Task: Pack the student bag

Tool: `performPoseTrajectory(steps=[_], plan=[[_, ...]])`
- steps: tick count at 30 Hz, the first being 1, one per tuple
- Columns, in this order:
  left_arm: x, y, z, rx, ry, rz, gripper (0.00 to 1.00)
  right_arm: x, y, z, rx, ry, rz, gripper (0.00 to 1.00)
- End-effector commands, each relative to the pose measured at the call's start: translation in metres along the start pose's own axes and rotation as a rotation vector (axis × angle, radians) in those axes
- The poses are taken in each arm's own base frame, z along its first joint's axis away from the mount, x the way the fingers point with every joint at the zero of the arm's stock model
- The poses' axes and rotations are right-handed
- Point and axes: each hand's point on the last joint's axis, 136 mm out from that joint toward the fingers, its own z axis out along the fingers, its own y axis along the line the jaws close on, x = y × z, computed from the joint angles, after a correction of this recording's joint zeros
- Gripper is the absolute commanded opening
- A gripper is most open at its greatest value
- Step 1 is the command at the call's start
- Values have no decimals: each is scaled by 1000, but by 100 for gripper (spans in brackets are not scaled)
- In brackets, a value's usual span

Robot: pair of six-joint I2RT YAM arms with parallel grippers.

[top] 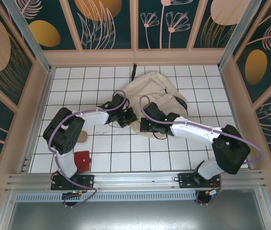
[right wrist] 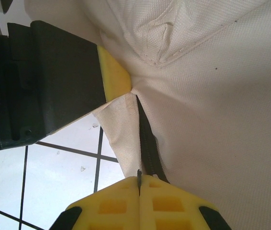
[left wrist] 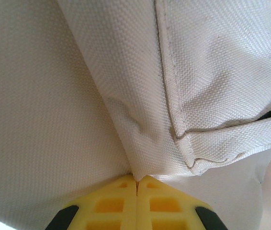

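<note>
The student bag (top: pixel 150 88), beige fabric with a black strap at its far end, lies crumpled on the white tiled table, right of centre. My left gripper (top: pixel 129 118) is at the bag's near left edge. In the left wrist view it (left wrist: pixel 137 181) is shut on a pinched fold of the beige cloth (left wrist: pixel 126 120). My right gripper (top: pixel 144 126) is right beside it, at the same edge. In the right wrist view it (right wrist: pixel 139 182) is shut on the small black pull of the bag's zipper (right wrist: pixel 147 139). One yellow finger (right wrist: pixel 112 73) of the left gripper pinches the cloth just above that zipper.
A small red flat item (top: pixel 82 160) lies near the left arm's base, and a tan object (top: pixel 81 136) peeks out under the left arm. Patterned walls enclose the table (top: pixel 78 86) on three sides. A metal rail (top: pixel 135 179) runs along the near edge.
</note>
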Motion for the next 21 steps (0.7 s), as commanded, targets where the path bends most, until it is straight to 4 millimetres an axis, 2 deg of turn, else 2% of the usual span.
performPoseTrajectory(steps=[1, 8, 16, 21], plan=[[-5, 12, 5, -57, -40, 15, 0, -6, -11, -10, 33, -38, 28, 0], [-26, 20, -9, -98, -117, 25, 0, -17, -28, -29, 107, -92, 42, 0], [-52, 57, -24, -199, -214, -23, 0, -24, -12, -45, 113, -69, -25, 0], [-61, 68, -27, -220, -234, -33, 0, -20, -18, -50, 142, -53, -30, 0]])
